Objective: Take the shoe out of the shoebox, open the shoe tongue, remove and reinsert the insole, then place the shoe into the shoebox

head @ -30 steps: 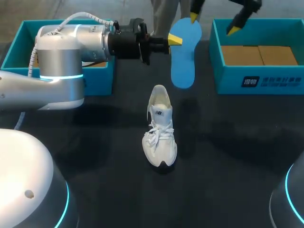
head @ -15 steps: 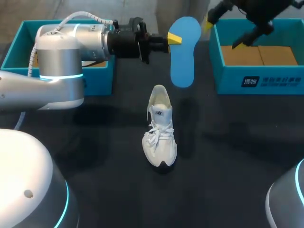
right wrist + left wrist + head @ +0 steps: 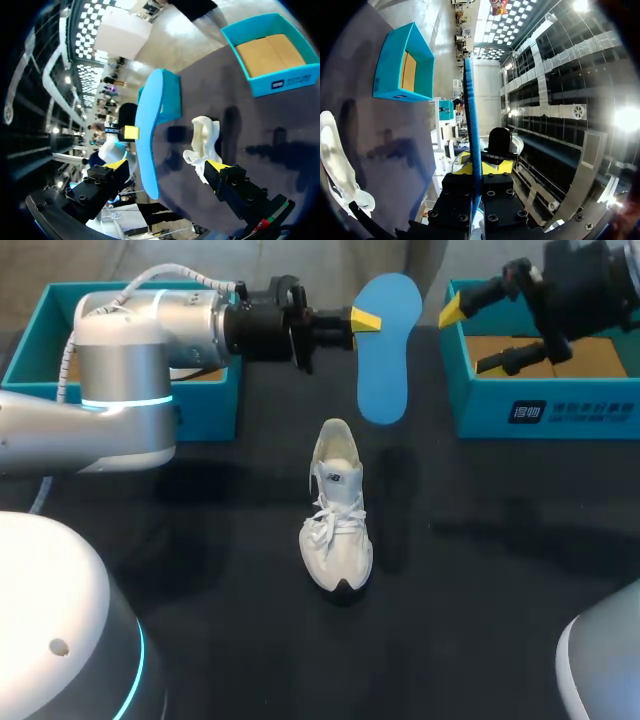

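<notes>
At the far left of the table (image 3: pixel 500 570) a left teal box (image 3: pixel 210 400) is seen, partly hidden by the left arm (image 3: pixel 130 370), which comes in across it. The left gripper (image 3: pixel 352 322) is clamped on one long edge of the blue insole (image 3: pixel 385 350), near its wider end, and the insole is held clear of the table. In the left wrist view the insole (image 3: pixel 471 125) is seen edge-on, pinched between the two yellow tips of the left gripper (image 3: pixel 479 167).

The white shoe (image 3: pixel 337 505) stands upright on its sole near the middle of the table, laces up, its heel toward the hanging insole. It is touched by neither gripper and lies outside both boxes.

To the right, the right gripper (image 3: pixel 468 338) is held over the near left corner of the right teal box (image 3: pixel 540 405), its fingers spread apart with nothing between them. In the right wrist view the insole (image 3: pixel 147 135) is seen ahead of the right gripper (image 3: pixel 167 167), untouched by it, with the shoe (image 3: pixel 202 137) beyond.
</notes>
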